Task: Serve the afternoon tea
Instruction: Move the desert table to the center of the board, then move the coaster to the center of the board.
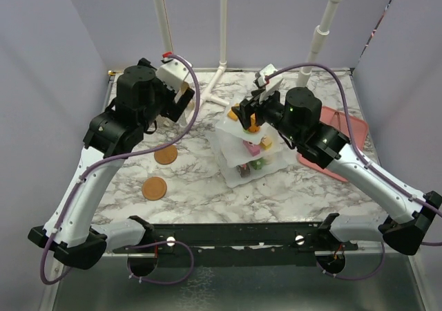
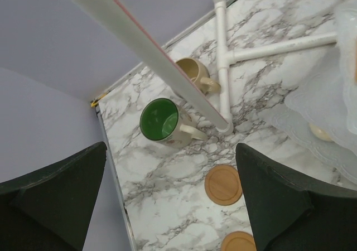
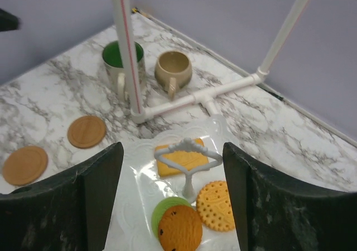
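Observation:
The white tiered stand [image 1: 233, 160] stands mid-table with toy pastries on its lower plates. Its top plate [image 3: 139, 167] holds a square yellow biscuit [image 3: 179, 160], a round dotted biscuit [image 3: 216, 205] and a chocolate-chip cookie [image 3: 179, 230] lying on a green one. My right gripper [image 3: 174, 179] hovers open over that plate, with the stand's loop handle [image 3: 188, 149] below and between its jaws. At the back left, my left gripper [image 2: 170, 201] hangs open and empty above the green-lined mug [image 2: 160, 120], the beige mug [image 2: 192, 72] and two round coasters [image 2: 223, 184] [image 2: 239, 242].
A white pipe frame [image 1: 222, 48] rises at the back, and its foot [image 2: 223, 67] lies between the mugs and the stand. The flat pink tray [image 1: 349, 135] lies to the right under the right arm. Purple walls close in the table's sides.

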`<state>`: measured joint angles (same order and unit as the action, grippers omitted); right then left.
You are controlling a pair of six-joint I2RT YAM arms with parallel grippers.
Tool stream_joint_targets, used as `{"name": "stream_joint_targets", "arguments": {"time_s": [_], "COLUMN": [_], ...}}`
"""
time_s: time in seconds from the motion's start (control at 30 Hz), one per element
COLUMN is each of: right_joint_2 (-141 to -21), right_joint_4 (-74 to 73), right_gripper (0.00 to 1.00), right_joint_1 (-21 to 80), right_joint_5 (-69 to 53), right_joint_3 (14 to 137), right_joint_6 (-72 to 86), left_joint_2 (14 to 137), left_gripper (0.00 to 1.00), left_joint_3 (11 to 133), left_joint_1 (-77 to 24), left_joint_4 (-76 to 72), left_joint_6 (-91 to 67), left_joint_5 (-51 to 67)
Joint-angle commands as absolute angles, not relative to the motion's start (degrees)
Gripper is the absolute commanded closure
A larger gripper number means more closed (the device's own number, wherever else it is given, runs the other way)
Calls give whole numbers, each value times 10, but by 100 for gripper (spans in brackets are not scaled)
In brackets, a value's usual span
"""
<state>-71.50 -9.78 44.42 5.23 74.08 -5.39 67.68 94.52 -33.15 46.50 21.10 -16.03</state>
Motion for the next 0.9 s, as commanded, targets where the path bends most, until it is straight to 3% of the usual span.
{"name": "stream_joint_targets", "arguments": {"time_s": [0.0, 0.3, 0.53, 0.67, 0.87], "right_joint_2": [-700, -704, -683, -689, -669], "right_joint_4": [-128, -172, -158, -156, -147], "right_gripper": [24, 24, 23, 29, 32], "right_joint_1": [515, 617, 617, 617, 617], "right_joint_5": [95, 150, 140, 151, 160], "right_joint_3": [785, 761, 723, 703, 668], "right_joint_6": [-50, -15, -5, -2, 34], "left_joint_2": [681, 681, 700, 745, 796], "left_gripper": [1, 9, 23, 30, 34], "left_joint_3": [927, 780, 643, 602, 557], "left_joint_1": [-231, -55, -38, -38, -38], "left_joint_4": [471, 444, 385, 347, 282], "left_joint_6": [197, 236, 290, 281, 289], "left_joint_5": [-82, 6, 7, 13, 6]}}
